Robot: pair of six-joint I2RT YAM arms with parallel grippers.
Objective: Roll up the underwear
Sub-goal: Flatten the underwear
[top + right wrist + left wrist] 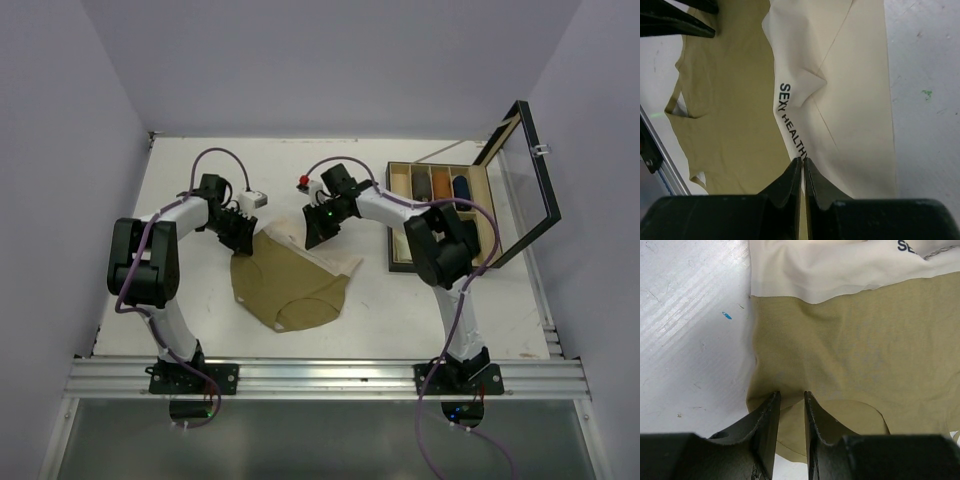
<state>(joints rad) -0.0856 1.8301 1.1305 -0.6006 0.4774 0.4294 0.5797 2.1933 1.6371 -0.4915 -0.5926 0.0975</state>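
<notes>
The olive-tan underwear lies flat mid-table, its cream waistband at the far right side, creased and bearing black letters. My left gripper is at the cloth's far left corner. In the left wrist view its jaws stand narrowly apart with a fold of the olive cloth between them. My right gripper is shut on the waistband's edge, seen at the fingertips in the right wrist view. The dark brown underwear is not in view.
A wooden box with an open glass lid stands at the right, holding dark, orange and blue rolls in compartments. A small white object and a red one are parts of the grippers. An aluminium rail runs along the near edge.
</notes>
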